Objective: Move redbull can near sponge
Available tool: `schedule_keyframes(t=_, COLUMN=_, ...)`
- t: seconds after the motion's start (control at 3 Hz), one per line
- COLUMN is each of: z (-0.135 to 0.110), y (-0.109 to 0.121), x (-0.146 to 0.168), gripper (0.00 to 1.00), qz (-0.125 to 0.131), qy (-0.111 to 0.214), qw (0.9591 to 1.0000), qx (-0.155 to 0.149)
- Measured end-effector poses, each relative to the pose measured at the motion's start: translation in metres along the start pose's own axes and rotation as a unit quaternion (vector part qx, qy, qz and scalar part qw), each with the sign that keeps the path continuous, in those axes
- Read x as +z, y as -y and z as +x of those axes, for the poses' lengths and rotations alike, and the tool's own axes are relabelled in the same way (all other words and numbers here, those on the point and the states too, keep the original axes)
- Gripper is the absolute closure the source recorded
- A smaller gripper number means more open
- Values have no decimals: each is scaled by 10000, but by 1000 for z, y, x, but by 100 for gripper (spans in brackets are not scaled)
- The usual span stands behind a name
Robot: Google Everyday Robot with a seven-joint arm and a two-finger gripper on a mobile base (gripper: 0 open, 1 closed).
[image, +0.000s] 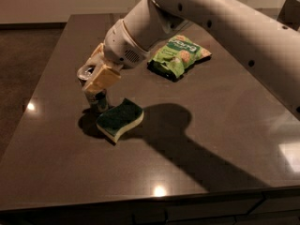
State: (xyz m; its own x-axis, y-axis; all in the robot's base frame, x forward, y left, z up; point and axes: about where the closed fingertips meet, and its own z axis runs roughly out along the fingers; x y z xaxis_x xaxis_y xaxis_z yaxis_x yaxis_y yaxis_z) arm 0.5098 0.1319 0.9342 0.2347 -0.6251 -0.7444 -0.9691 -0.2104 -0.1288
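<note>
Gripper is opening around the redbull can, which stands just beside the sponge at its 10 o'clock, so I'd guess it's placing: finish letting go, lift straight up.

Single view, set high over the near edge of the table, tilted steeply down and facing across it toward the far wall behind the gripper. Near enough to hold most of the tabletop, gripper left of centre, arm entering from behind it at upper right.
</note>
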Motion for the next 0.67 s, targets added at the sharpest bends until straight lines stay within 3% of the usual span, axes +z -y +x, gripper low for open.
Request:
schedule_keyframes(t=0.33, z=8, y=2, x=2, gripper=0, qz=-117, qy=-11, qw=9999, qx=127)
schedule_keyframes(t=0.67, z=9, y=3, x=2, gripper=0, qz=-126, qy=-11, qw=9998, qx=140)
